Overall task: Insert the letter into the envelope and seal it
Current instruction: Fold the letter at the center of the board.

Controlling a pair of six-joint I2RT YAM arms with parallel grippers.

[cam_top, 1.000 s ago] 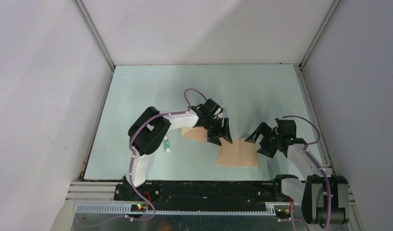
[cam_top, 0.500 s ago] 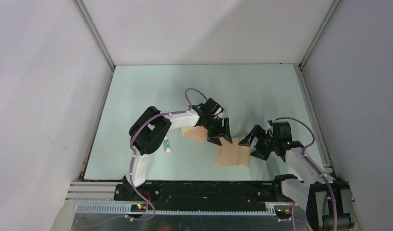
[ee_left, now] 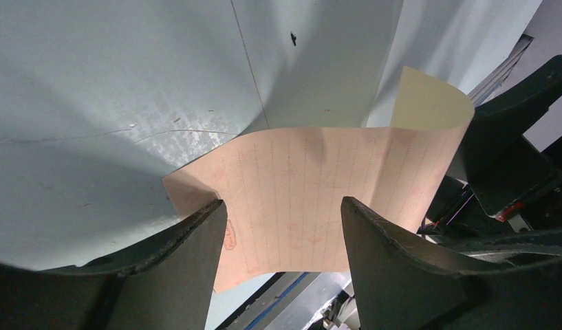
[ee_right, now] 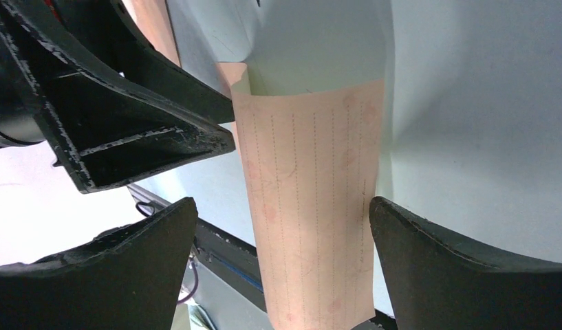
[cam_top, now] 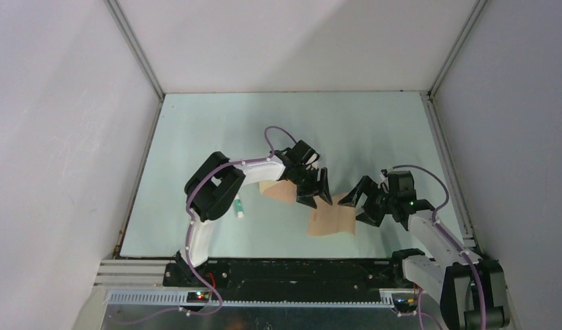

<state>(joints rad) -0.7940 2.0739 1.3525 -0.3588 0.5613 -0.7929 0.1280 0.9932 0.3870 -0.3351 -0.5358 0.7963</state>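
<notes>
A robotics lab test cell, that was the picture! Plain white panel walls [cam_top: 51,151] closed it in at nine, twelve and three o'clock. Silver aluminium frame struts [cam_top: 135,51] ran down the back corners, and a pale mint-green tabletop [cam_top: 216,124] made the floor. At six o'clock a black mounting rail [cam_top: 298,271] carried the white-and-black left robot arm [cam_top: 219,182] and the matching right robot arm [cam_top: 439,237]. Thin purple cables [cam_top: 269,134] looped off them, and tiny status lights [cam_top: 197,295] glowed on a perforated grey metal strip [cam_top: 292,297].

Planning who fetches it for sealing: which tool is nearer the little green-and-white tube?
Left. The left tool hangs right of the tube, past the envelope; the right tool is farther right, at the letter.
</notes>
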